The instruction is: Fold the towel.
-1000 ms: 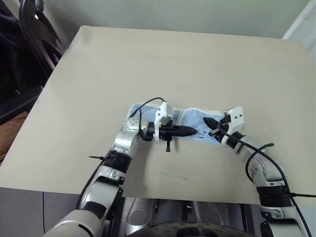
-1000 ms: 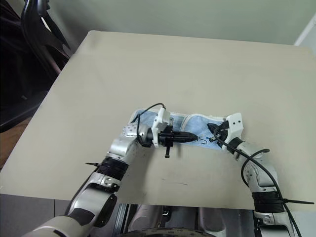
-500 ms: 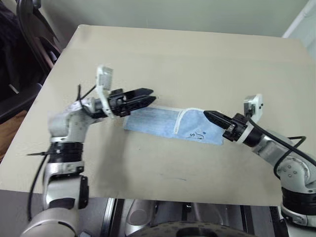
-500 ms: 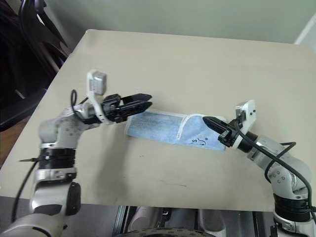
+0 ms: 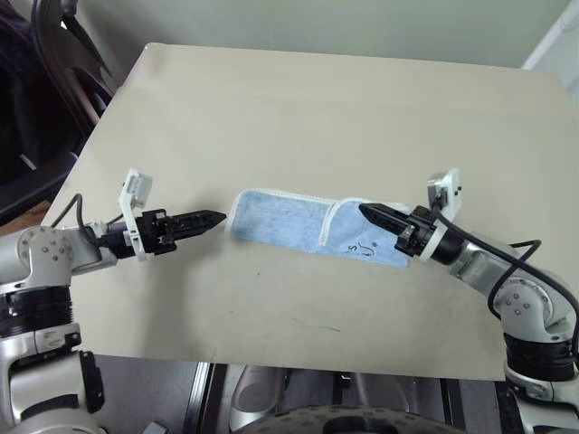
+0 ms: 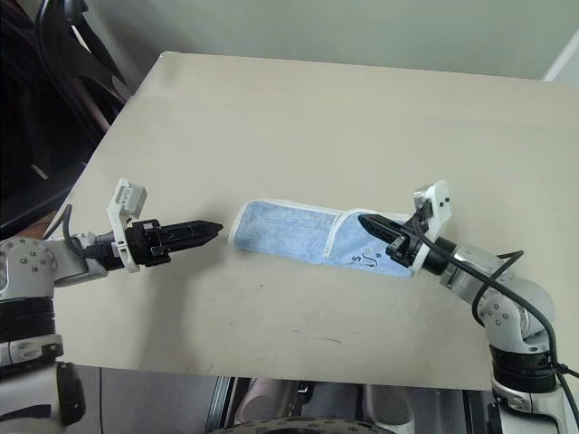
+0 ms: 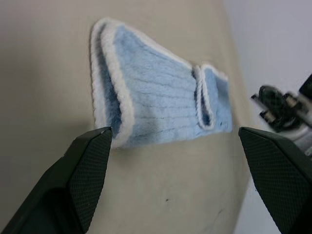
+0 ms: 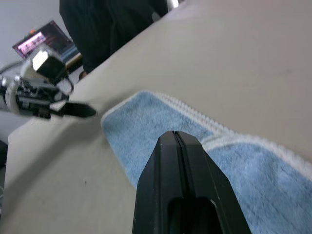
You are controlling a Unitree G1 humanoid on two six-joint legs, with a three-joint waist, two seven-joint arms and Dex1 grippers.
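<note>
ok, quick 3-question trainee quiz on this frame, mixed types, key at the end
1. True or false: the left gripper is clamped on the towel.
2. Multiple choice: the towel on the table is (A) spread flat in one layer, (B) folded into a long strip with one end lapped over, (C) hanging off the edge.
3. Fill in: the right gripper has its jaws ____ and sits over the towel end with the dark embroidered mark.

Key
1. False: its jaws stand wide, clear of the towel's end.
2. B.
3. Shut.
</note>
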